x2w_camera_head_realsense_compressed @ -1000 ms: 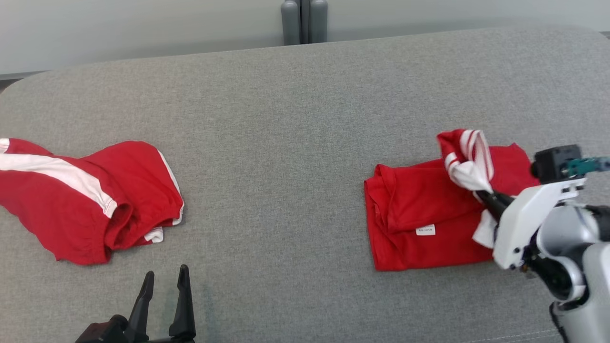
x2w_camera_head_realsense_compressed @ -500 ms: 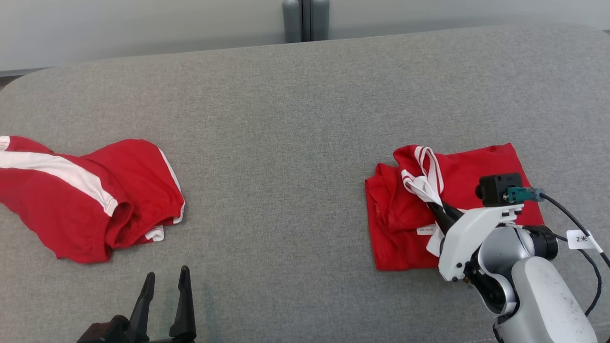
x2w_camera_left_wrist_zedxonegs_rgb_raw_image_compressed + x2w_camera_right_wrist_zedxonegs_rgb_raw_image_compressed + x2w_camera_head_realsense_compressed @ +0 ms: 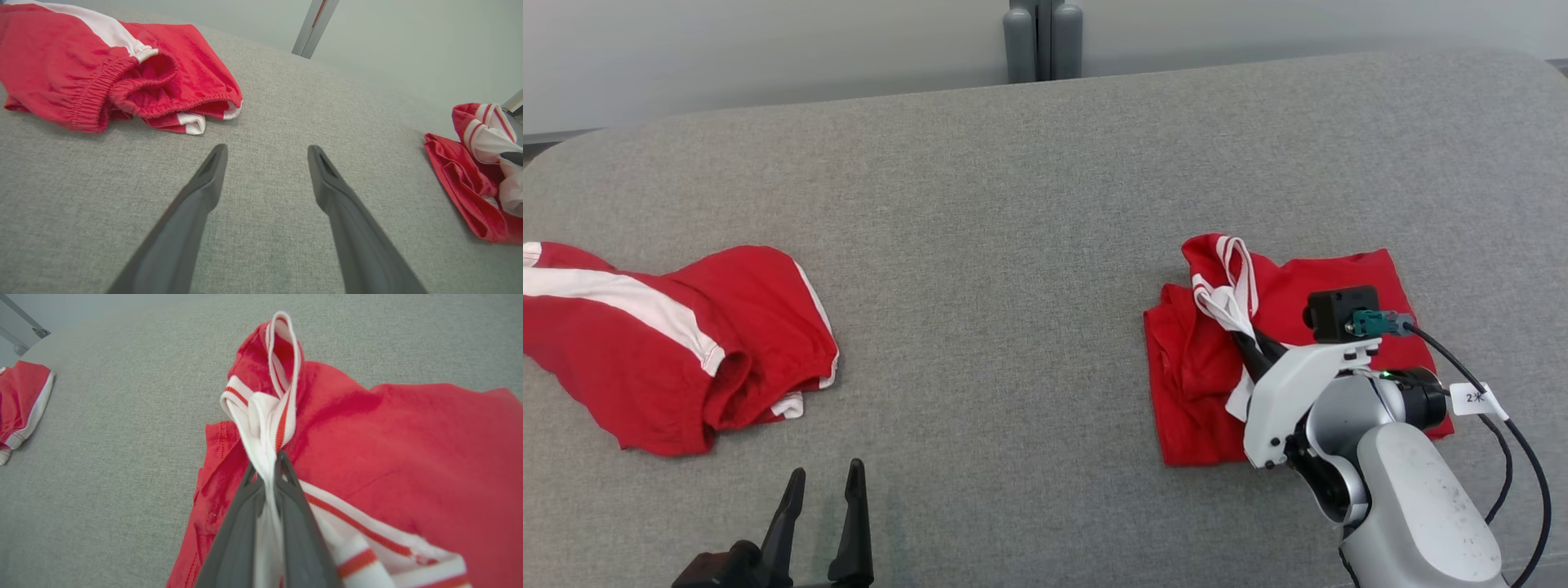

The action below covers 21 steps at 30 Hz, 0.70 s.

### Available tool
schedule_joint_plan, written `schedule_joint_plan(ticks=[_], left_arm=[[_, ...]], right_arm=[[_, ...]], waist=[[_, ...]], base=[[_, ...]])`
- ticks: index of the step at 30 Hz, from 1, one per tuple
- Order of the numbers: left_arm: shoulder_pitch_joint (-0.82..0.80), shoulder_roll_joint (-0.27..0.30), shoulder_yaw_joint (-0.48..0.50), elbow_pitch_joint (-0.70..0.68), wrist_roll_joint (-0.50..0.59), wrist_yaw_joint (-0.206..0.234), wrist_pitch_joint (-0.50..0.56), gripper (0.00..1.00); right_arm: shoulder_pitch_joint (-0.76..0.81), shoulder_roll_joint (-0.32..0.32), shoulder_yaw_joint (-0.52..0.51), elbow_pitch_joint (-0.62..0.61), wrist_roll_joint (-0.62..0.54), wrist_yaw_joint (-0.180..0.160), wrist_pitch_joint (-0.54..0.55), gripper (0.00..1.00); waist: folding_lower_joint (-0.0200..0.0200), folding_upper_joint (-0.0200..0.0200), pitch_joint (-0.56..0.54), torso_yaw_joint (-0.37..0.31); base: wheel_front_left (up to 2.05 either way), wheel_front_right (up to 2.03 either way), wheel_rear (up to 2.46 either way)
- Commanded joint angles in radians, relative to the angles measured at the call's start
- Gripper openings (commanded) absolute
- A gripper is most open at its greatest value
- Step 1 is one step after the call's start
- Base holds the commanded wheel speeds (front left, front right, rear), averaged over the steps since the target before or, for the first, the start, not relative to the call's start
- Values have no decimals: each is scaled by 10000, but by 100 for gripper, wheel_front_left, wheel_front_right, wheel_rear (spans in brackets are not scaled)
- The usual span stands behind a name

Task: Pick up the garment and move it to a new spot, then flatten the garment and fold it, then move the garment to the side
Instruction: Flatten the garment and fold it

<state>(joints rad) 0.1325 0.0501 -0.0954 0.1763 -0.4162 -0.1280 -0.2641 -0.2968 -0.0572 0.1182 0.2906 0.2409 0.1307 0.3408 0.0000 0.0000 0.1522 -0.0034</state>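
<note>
Table (image 3: pixel 1029 204): coarse grey woven fabric, rounded back corners.

Shirt (image 3: pixel 1192 392): smooth red knit folded into a rough rectangle. It lies on the right half of the table, closer to the front edge than the back. Long axis runs left-right, roughly parallel to the front edge. The left side is bunched into soft ridges and the right side lies flat.

Trim (image 3: pixel 1227 282): white ribbed band with thin red stripes, pulled up into a narrow loop over the shirt's back-left part. It points from the right gripper (image 3: pixel 1241 335) toward the back edge.

Right gripper's jaws are clamped on the trim, with white rib squeezed between them.

Left gripper (image 3: pixel 826 469): jaws spread with nothing between them, over bare table near the front edge, left of centre.

Shorts (image 3: pixel 686 343): red, white side stripe, gathered elastic waist, crumpled at the left edge, well apart from the shirt.

Versus 1 s ago, the right gripper has carried the trim from the shirt's right side across to its left. The shirt's right half now lies flatter, and the arm covers the small white label.
</note>
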Motion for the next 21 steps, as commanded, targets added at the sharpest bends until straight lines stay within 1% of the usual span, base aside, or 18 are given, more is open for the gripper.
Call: schedule_joint_plan(ticks=[1, 3, 4, 5, 6, 10, 13, 15, 19, 20, 21], left_arm=[[84, 15, -9, 22, 111, -33, 0, 100], [102, 15, -34, 44, 142, -27, 0, 100], [108, 15, -35, 55, 161, -27, 0, 100], [110, 15, -12, 51, 173, -28, 0, 100], [117, 15, -7, 53, 173, -28, 0, 100], [235, 13, 29, 88, 175, -30, 0, 100], [335, 14, 48, 83, 156, -14, 0, 100], [440, 13, 68, 41, 123, 35, 0, 100], [654, 13, 84, -62, 28, 134, 0, 100], [705, 14, 104, -95, 13, 141, 0, 100], [741, 14, 117, -136, 16, 155, 0, 100]], right_arm=[[-132, 19, 35, 99, -74, -1, -109, 0], [-145, 38, 96, 217, -119, -1, -136, 0], [-132, 41, 105, 233, -134, -1, -171, 24], [-87, 49, 140, 229, -118, -1, -190, 75], [-30, 53, 186, 195, -104, -1, -207, 100], [339, 52, 229, -429, 151, -1, -592, 100], [761, 58, 170, -1370, 717, -1, -1041, 100], [1070, 60, 118, -2084, 875, -1, -1350, 100], [1776, -107, -468, -2991, 758, -3, -2081, 100], [1939, -226, -665, -3041, 627, -3, -2230, 100], [2135, -475, -835, -3016, 357, -3, -2414, 100]], waist=[[0, 0, 4, 6], [0, 0, -16, 27], [0, 0, -26, 43], [0, 0, -42, 68], [0, 0, -63, 93], [0, 0, -214, 203], [0, 0, -377, 258], [0, 0, -493, 258], [0, 0, -756, 247], [0, 0, -811, 240], [0, 0, -891, 248]], base=[[0, 0, 0], [0, 0, 0], [0, 0, 0], [0, 0, 0], [0, 0, 0], [0, 0, 0], [0, 0, 0], [0, 0, 0], [0, 0, 0], [0, 0, 0], [0, 0, 0]])
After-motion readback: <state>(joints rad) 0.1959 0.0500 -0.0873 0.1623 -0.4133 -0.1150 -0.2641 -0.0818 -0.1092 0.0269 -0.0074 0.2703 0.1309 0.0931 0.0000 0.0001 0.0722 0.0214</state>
